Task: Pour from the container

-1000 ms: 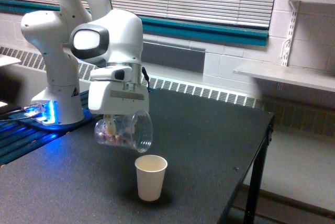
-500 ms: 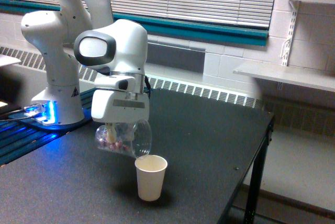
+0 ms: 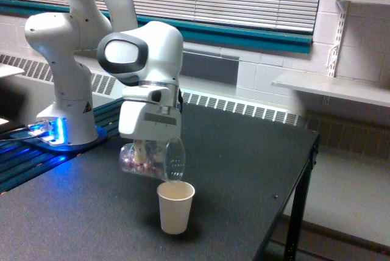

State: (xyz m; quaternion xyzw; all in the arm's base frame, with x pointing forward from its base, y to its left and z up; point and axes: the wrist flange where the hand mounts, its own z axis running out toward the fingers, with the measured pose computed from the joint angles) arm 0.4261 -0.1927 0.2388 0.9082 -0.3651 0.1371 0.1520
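1. Overhead, white Franka arm's gripper (image 3: 146, 149) clamped on the clear, see-through plastic cup (image 3: 152, 160) — tipped on its side, mouth facing the exterior view's right.
2. Inside, small pinkish-brown pieces (image 3: 135, 162) gathered toward the closed end.
3. Just below the clear rim, an upright white paper cup (image 3: 175, 207) on the black table (image 3: 244, 169) — whether touching, cannot tell.

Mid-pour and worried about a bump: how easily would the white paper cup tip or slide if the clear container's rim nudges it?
Probably easily. The paper cup looks empty and thin-walled, so likely very light. It is tall with a narrower base, so a nudge near its rim could tip it. The container in the hand hangs close above it.
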